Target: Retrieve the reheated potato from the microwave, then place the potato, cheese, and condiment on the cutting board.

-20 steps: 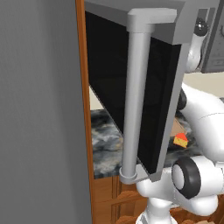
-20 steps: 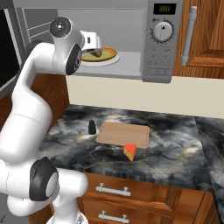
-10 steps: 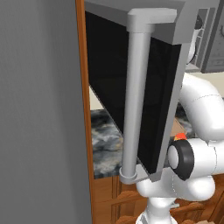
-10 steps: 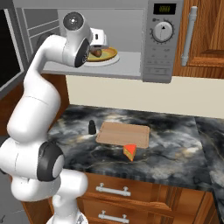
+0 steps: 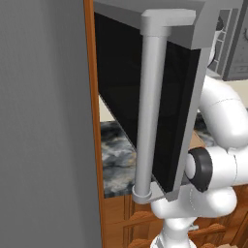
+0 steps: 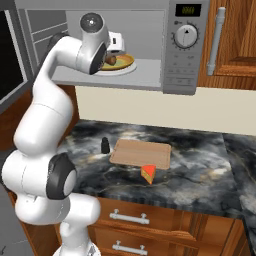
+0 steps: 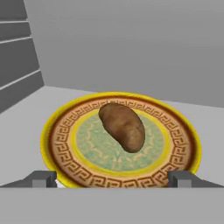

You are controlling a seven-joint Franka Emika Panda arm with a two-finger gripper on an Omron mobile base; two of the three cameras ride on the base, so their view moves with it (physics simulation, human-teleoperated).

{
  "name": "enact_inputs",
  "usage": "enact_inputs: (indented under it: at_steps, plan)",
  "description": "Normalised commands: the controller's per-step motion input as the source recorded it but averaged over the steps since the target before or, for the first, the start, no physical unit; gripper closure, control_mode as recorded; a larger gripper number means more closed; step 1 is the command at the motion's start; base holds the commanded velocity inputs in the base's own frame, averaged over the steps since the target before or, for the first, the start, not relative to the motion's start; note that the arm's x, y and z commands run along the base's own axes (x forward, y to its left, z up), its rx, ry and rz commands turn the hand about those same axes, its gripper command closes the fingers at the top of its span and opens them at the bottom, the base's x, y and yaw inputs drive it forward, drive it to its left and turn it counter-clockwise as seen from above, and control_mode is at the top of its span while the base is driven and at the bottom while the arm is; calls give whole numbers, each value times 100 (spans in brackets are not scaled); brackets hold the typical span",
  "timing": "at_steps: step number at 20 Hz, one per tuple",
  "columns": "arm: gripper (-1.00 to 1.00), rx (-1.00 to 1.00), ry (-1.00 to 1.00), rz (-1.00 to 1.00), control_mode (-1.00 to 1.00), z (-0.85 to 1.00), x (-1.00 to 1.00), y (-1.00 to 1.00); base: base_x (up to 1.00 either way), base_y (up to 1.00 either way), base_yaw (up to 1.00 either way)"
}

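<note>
The potato (image 7: 122, 126), a brown lump, lies in the middle of a yellow patterned plate (image 7: 61, 131) inside the open microwave (image 6: 187, 55). My gripper (image 7: 112, 179) is open, with one fingertip on each side of the plate's near rim and the potato just ahead of it, untouched. From the right base view, my hand (image 6: 114, 46) reaches into the oven cavity just above the potato (image 6: 111, 60). On the counter below lie the tan cutting board (image 6: 141, 152), bare, the cheese (image 6: 148, 173) at its front edge, and the dark condiment (image 6: 105, 145) bottle at its left end.
The microwave door (image 5: 145, 97) stands swung open to the left, its thick grey handle (image 5: 150, 111) close in front of the left base camera. A wooden cabinet (image 6: 232, 40) hangs to the right of the oven. Drawers (image 6: 130, 217) sit under the marble counter (image 6: 200, 160).
My arm has swung right and pushed the hand deeper into the microwave, toward the plate. The jaws stayed open. The things on the counter have not moved.
</note>
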Motion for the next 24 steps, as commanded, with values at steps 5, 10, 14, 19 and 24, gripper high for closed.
enact_inputs:
  at_steps: [5, 10, 14, 19, 24]
  plan:
    - [-100, 2, 0, 4, -100, 0, 15, -1, 0, 0, 0]
    - [-100, 4, 0, 2, -100, -1, 18, -1, 0, 0, 0]
    - [-100, 8, 0, 0, -100, -11, 11, 0, 0, 0, 0]
    - [-100, 8, 0, 0, -100, -15, 15, 0, 0, 0, 0]
    - [-100, 6, -1, 0, -100, -11, 15, 0, 0, 0, 0]
